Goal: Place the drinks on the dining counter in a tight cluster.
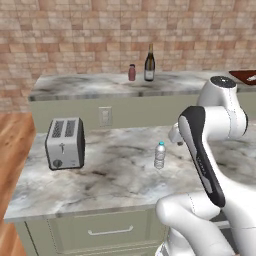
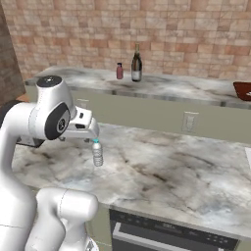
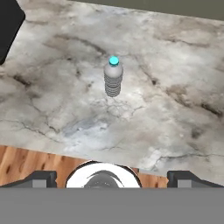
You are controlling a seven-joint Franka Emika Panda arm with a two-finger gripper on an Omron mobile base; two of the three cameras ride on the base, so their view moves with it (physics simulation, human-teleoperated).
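Left base view: a white robot arm rises from the lower right, folded at the elbow, with its upper link leaning forward over the lower marble worktop (image 1: 115, 175). From the right base view, the arm's wrist reaches out level from the left, and the gripper (image 2: 93, 133) hangs pointing down to the left of a small clear water bottle (image 2: 97, 152). The hand view looks down on that bottle, with the two dark finger tips (image 3: 40, 178) set wide apart at the bottom of the frame. The fingers are spread and hold nothing, and the bottle stands off to one side, below them and untouched.

There are three bottles in all. One, the water bottle (image 1: 159, 155), stands upright near the middle of the lower worktop, well away from the other two. The other two stand on the raised dining counter (image 1: 90, 85) behind it: a tall dark wine bottle (image 1: 149, 63) with a pale label, and a short maroon bottle (image 1: 132, 72) just to its left, close together but not touching.

One silver toaster (image 1: 65, 143) sits at the left end of the lower worktop. One dark red board (image 1: 245, 76) lies at the far right of the dining counter. A brick wall (image 1: 75, 35) runs behind.
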